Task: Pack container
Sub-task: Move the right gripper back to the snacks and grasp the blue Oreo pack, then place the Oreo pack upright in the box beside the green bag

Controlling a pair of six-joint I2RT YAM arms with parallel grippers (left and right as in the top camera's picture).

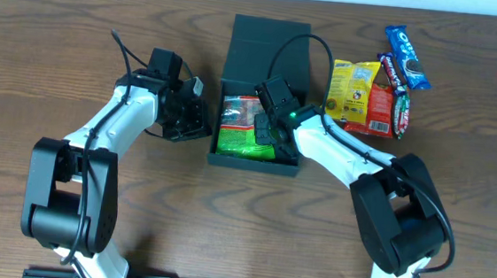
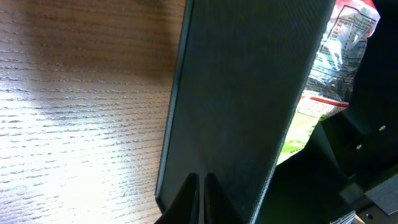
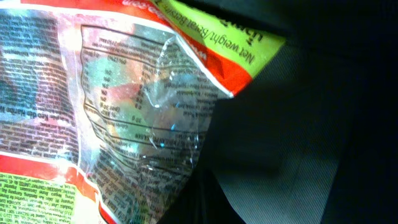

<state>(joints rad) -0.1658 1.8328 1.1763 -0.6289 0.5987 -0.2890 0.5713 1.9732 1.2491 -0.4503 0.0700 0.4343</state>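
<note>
You're looking at the dark teal-black matte square cardboard container [image 1: 255, 164] sitting mid-table on the brown wood-grain table [image 1: 60, 53], with its hinged flap lid [image 1: 269, 47] lying open and flat on the far side. A green-and-red crinkly foil snack packet [image 1: 239, 125] is lying inside the container, towards its left wall. Your right gripper [image 1: 269, 134] is reaching down into the container, right over that packet's right edge. The right wrist view is filling up with the packet's [image 3: 124, 112] printed clear film and the dark inner wall [image 3: 298, 137], so I can't tell whether those jaws are apart or clamping anything. Your left gripper [image 1: 195, 117] is sitting just outside the container's left wall. In the left wrist view its fingertips [image 2: 201, 199] are standing pressed nearly together with only a hairline gap, holding nothing, and pointing at the outer face of the wall [image 2: 242, 93]. I can't tell if they're actually touching it. The packet [image 2: 339, 62] is showing over the top of that wall. Off to the right of the container, well apart from both grippers, five more snacks are lying clustered: a yellow foil packet [image 1: 359, 94], a red one, a slim dark red bar wrapper [image 1: 394, 79] overlapping it, a green-and-red wrapper, and a blue cookie pack [image 1: 407, 56] at the far edge.
</note>
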